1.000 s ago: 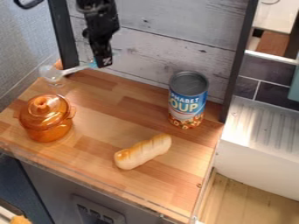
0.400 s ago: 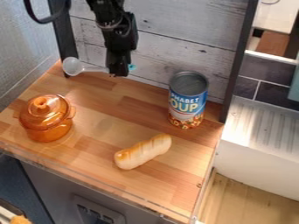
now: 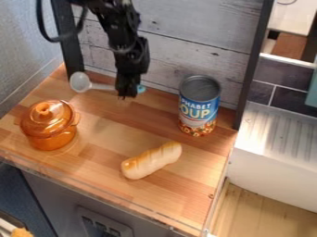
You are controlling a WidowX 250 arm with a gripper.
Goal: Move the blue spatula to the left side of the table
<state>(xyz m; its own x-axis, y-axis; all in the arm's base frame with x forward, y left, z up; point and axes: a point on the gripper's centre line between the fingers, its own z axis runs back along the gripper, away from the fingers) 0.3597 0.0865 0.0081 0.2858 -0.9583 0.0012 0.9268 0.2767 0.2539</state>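
Note:
The black gripper (image 3: 127, 95) hangs over the back of the wooden table (image 3: 99, 171), left of the soup can. A spoon-like utensil, the spatula (image 3: 80, 82), lies crosswise at the gripper's tip. Its pale, see-through round head points left, and a small blue end shows just right of the gripper. The gripper hides the middle of its handle, which appears held there. Whether the utensil touches the table I cannot tell.
An orange lidded pot (image 3: 49, 126) stands at the left. The soup can (image 3: 199, 106) is at the back right, and a bread roll (image 3: 151, 160) lies front centre. A grey plank wall (image 3: 180, 51) rises behind, with dark posts at both ends.
From the back left, the gripper has moved right and then lower, toward the table. The utensil has travelled with it, its round head shifting right and down.

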